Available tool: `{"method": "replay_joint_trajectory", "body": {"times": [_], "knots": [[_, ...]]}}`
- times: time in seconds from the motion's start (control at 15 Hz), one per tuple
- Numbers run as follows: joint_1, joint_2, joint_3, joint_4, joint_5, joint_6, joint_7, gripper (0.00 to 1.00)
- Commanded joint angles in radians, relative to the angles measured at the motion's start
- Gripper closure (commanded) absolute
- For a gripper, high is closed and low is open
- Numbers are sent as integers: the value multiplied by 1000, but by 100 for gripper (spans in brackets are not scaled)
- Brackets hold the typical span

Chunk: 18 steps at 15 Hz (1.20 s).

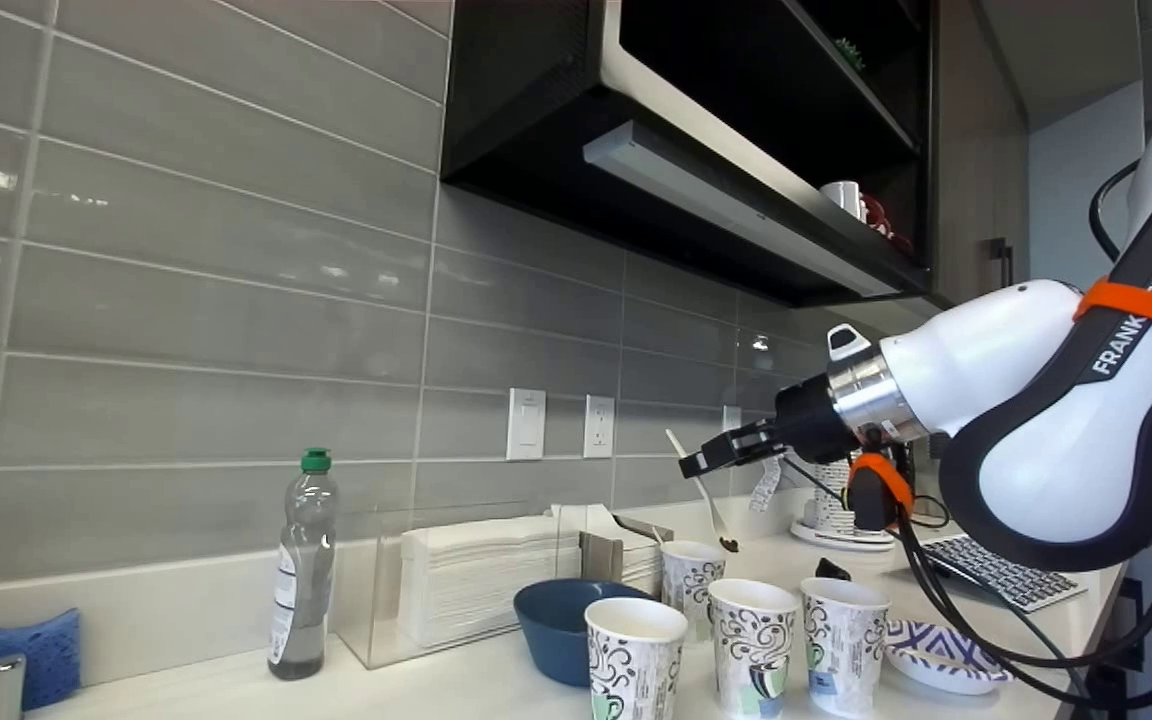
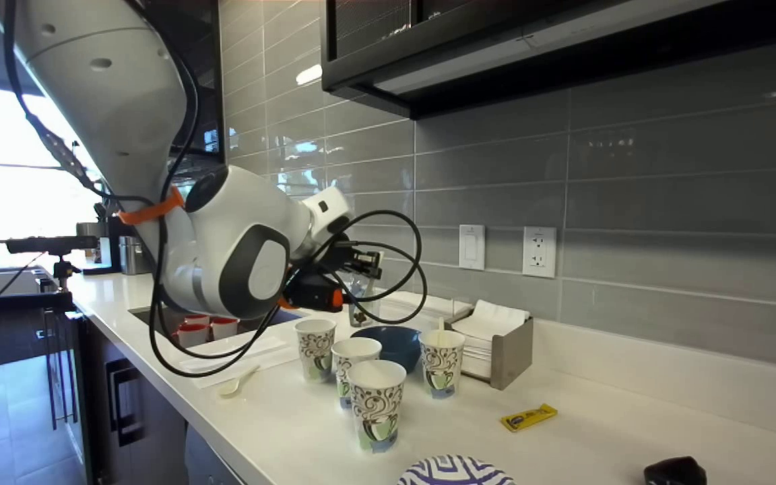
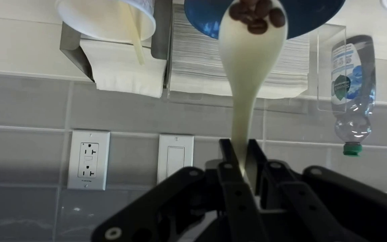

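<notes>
My gripper (image 3: 240,148) is shut on the handle of a pale spoon (image 3: 244,70). The spoon's bowl holds several brown beans (image 3: 259,20). In an exterior view the gripper (image 1: 693,465) is above the counter, and the spoon (image 1: 706,495) hangs tilted below it with its bean end low. The gripper (image 2: 371,265) also shows in an exterior view, partly behind cables. In the wrist view the spoon's end overlaps a blue bowl (image 3: 304,16). A paper cup (image 3: 106,20) with a pale stick (image 3: 136,37) in it is beside the bowl.
Several patterned paper cups (image 1: 636,650) stand around the blue bowl (image 1: 561,630). A napkin holder (image 2: 512,353), a soap bottle (image 1: 304,580), a patterned paper bowl (image 1: 941,665), a yellow packet (image 2: 528,417) and another spoon (image 2: 234,385) are on the counter. A cabinet (image 1: 696,110) hangs above.
</notes>
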Motion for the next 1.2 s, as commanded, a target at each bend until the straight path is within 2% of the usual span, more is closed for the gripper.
{"method": "replay_joint_trajectory", "body": {"times": [0.0, 0.27, 0.33, 0.53, 0.6, 0.73, 0.93, 1.13], "knots": [[-8, 26, -13, 0, -46, 67, 40, 97], [-16, 38, -17, 0, 6, 23, 18, 97], [-16, 43, -20, 0, -10, 50, 25, 97], [-22, 45, -13, 0, 11, 48, -26, 97], [-23, 49, -18, 0, -2, 31, -6, 97], [-22, 54, -25, 0, -36, 77, 31, 97], [-25, 76, -26, 0, -15, 179, 41, 97], [-28, 107, -26, 0, -31, 228, 66, 97]]}}
